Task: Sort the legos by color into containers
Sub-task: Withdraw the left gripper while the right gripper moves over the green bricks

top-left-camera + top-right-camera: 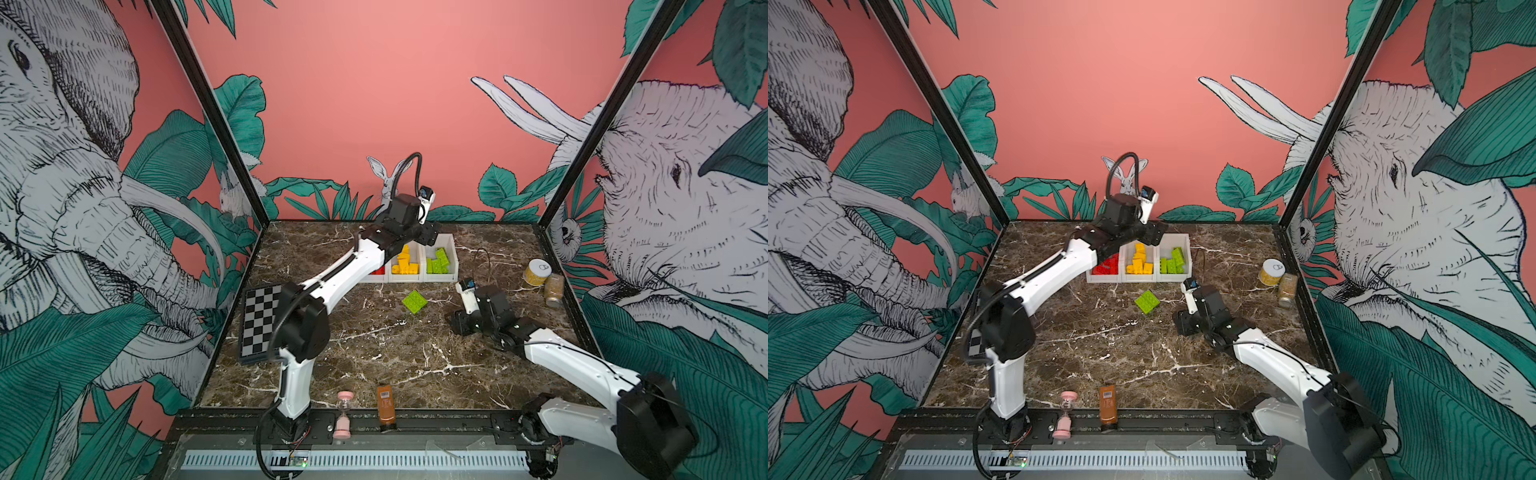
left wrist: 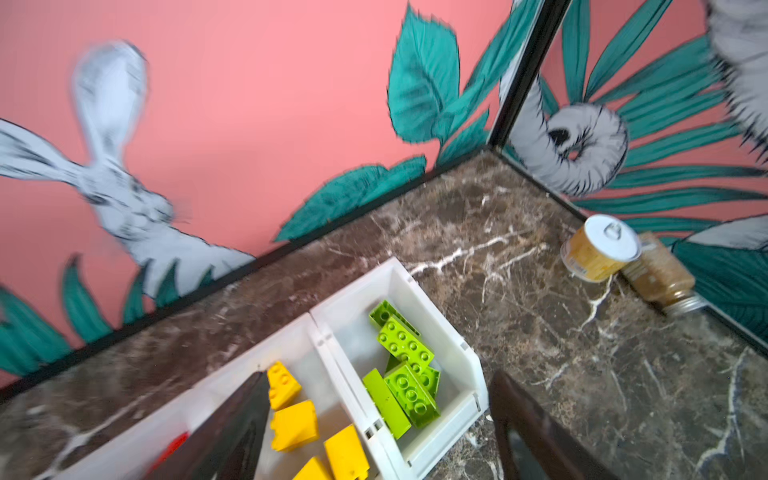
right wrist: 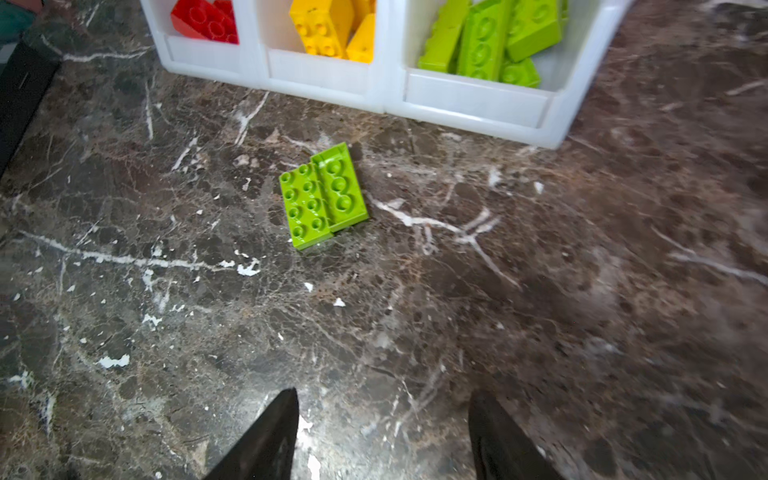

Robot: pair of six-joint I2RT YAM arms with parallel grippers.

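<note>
**Green legos wait in front of the right gripper**

Two green legos point(image 3: 323, 195) lie flat on the table point(image 3: 415, 324), touching side by side. I cannot tell if they are stuck together. They sit just in front of the containers point(image 3: 473, 97), near the bin that already has green ones. No other legos show on the table.

The right gripper point(image 3: 384, 395) is low and close, and it points at them. Its jaws are apart and hold nothing. The long side of the legos runs away from the jaws — almost straight, a bit slanted. They are a little off the middle, so I think the gripper must shift and turn a bit before it reaches in.

The left gripper point(image 2: 380, 374) is up over the containers, farther off, with jaws apart and empty. The right arm is nearer — it looks like its job.
</note>
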